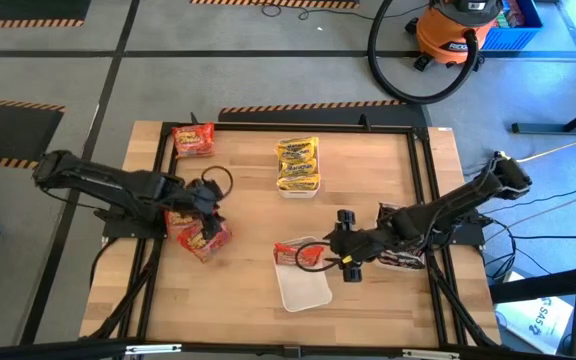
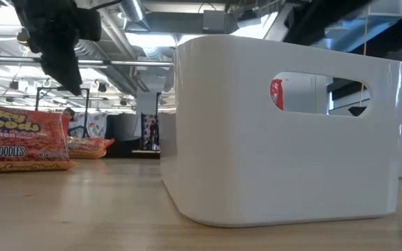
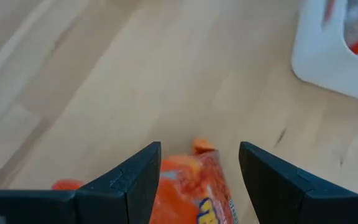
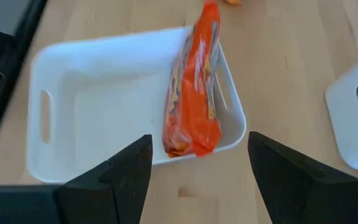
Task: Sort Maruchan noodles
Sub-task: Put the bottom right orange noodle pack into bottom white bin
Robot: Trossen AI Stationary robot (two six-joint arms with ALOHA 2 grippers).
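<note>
- Right gripper (image 4: 197,168) hovers with its fingers spread and empty over the near white tray (image 4: 98,106); the left gripper (image 3: 197,180), holding a red packet, hangs low over loose packets at the table's left side.
- Wooden table (image 1: 248,200) carries three white trays: the near one, a far tray of yellow packets (image 1: 297,163) toward the back, and one under the right arm.
- One red packet (image 4: 192,87) stands on edge inside the near tray, leaning against its wall.
- Red packets by the left gripper (image 1: 200,232) lie unsorted on the wood, and another red packet (image 1: 192,139) sits in the back left corner.
- Dark packets (image 1: 404,260) appear to lie under the right arm, mostly hidden.
- Judged from this, sorting is partway: yellows are binned, one red is in, several reds remain out.
</note>
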